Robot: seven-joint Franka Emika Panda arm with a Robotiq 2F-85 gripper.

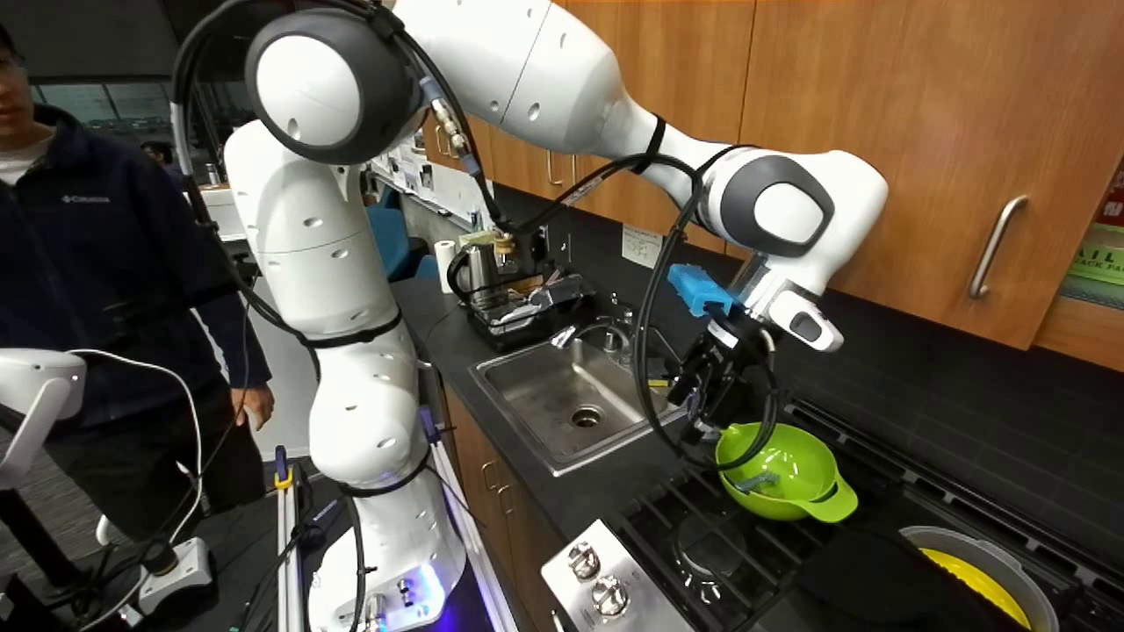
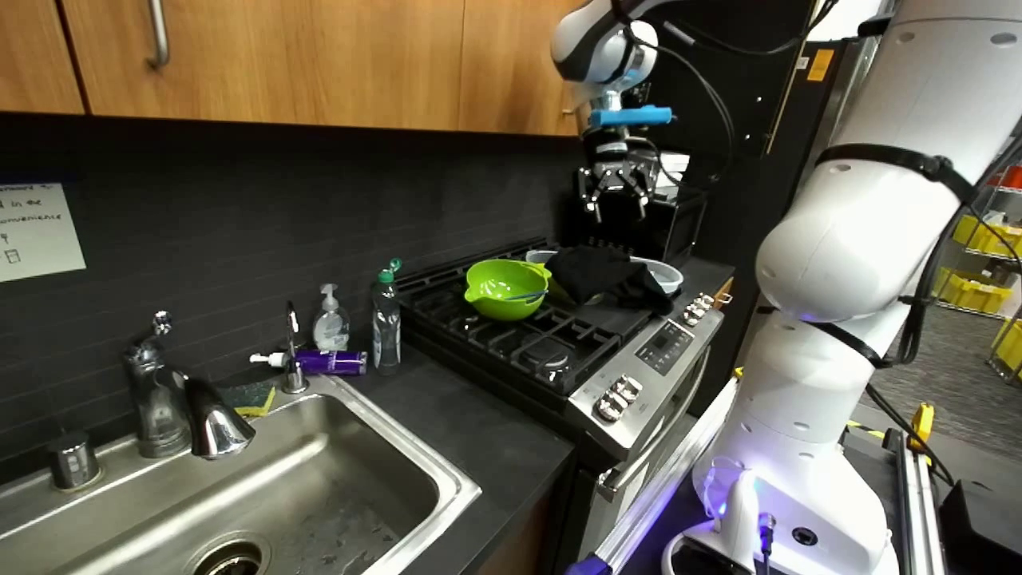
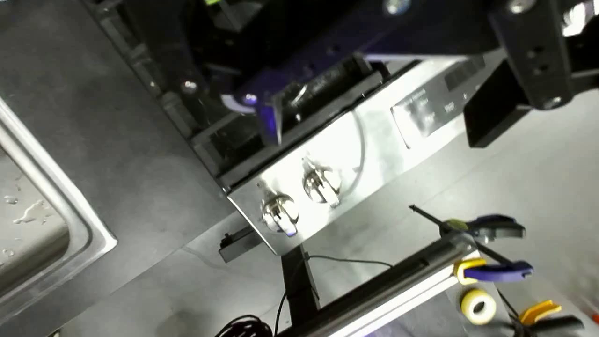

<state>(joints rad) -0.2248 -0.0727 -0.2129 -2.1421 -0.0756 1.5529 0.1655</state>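
My gripper (image 2: 619, 209) hangs over the stove, its fingers spread wide with nothing between them. The wrist view also shows the gripper (image 3: 374, 128) open, one finger on each side and the stove's front panel below. Nearest is a lime-green bowl (image 2: 495, 302) with a spout and handle, standing on the burner grates; a small bluish item (image 2: 528, 295) lies in it. In an exterior view the gripper's lower end appears close to the rim of the green bowl (image 1: 825, 461), but the other angle shows it higher and apart. A black cloth (image 2: 599, 271) lies beside the bowl, draped over pale containers.
A grey pot (image 1: 1029, 575) with something yellow inside sits farther along the stove (image 2: 647, 351). Soap bottles (image 2: 386, 323) and a purple bottle (image 2: 331, 362) stand or lie between stove and sink (image 2: 415, 423). Wooden cabinets (image 1: 887, 132) hang above. A person (image 1: 114, 290) stands behind the arm.
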